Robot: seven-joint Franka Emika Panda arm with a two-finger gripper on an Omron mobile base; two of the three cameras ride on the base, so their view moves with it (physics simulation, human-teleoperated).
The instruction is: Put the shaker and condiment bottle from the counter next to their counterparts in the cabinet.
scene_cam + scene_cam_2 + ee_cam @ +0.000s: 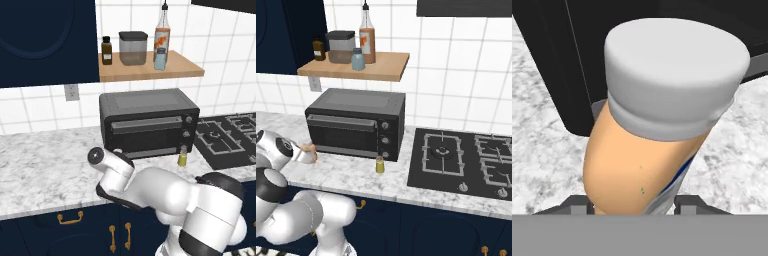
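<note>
Gripping the shaker [657,135] low between pincer [634,207] tips; tall body may tip during lift toward cabinet [150,70].

Tan shaker [642,165], white cap; yellow-green condiment bottle [379,165].

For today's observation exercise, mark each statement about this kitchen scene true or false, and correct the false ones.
1. The condiment bottle stands on the counter in front of the toaster oven. True.
2. The shaker is already on the shelf. False: it sits between the fingertips of the gripper, down by the counter.
3. A pale blue shaker stands on the shelf beside a tall bottle. True.
4. The toaster oven's door hangs open. False: it is closed.
5. A pan sits on the stove. False: the burners are bare.
</note>
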